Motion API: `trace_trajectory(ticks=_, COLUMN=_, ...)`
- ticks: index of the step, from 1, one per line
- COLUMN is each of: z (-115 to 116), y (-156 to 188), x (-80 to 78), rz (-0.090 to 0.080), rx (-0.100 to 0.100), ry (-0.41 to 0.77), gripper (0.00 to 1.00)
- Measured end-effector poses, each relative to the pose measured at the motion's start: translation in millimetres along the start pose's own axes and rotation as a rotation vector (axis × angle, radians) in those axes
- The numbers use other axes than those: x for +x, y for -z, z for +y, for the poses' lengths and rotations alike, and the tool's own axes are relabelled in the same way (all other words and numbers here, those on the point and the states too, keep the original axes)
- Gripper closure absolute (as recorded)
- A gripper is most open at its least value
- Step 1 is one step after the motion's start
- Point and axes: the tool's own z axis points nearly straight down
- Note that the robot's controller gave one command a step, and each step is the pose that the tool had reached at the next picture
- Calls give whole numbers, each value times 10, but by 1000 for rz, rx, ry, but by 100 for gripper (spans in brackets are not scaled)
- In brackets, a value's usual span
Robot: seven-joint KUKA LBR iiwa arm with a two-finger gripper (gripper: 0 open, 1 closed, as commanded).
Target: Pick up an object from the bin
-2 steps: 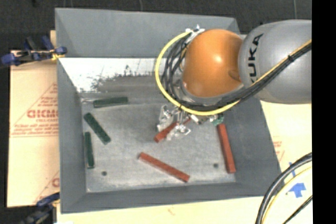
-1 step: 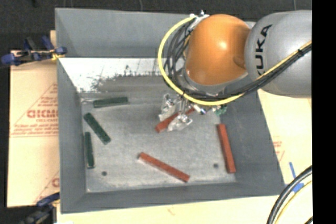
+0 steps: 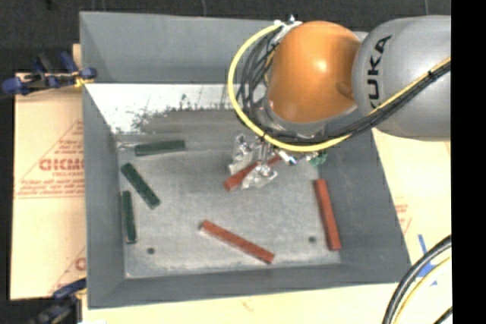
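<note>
My gripper (image 3: 253, 163) hangs under the orange wrist cover near the middle of the bin, a little toward the back. A short red-brown bar (image 3: 238, 179) lies at its fingertips, and the metal fingers stand on either side of its upper end. Whether they press on the bar I cannot tell. A small green piece (image 3: 320, 159) peeks out just right of the gripper, under the cover's edge.
A long red bar (image 3: 236, 241) lies on the front floor and another red bar (image 3: 327, 213) along the right wall. Three dark green bars lie at the left: one at the back (image 3: 160, 148), one slanted (image 3: 140, 185), one upright (image 3: 129, 216).
</note>
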Motion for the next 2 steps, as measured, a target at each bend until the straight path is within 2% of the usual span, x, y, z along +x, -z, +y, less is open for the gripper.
trace_trajectory(ticks=1, z=-86, y=-402, x=132, rz=14, rx=-6, ry=46, gripper=100)
trace_trajectory(ticks=2, z=-484, y=1039, x=569, rz=7, rx=-5, ry=277, gripper=100)
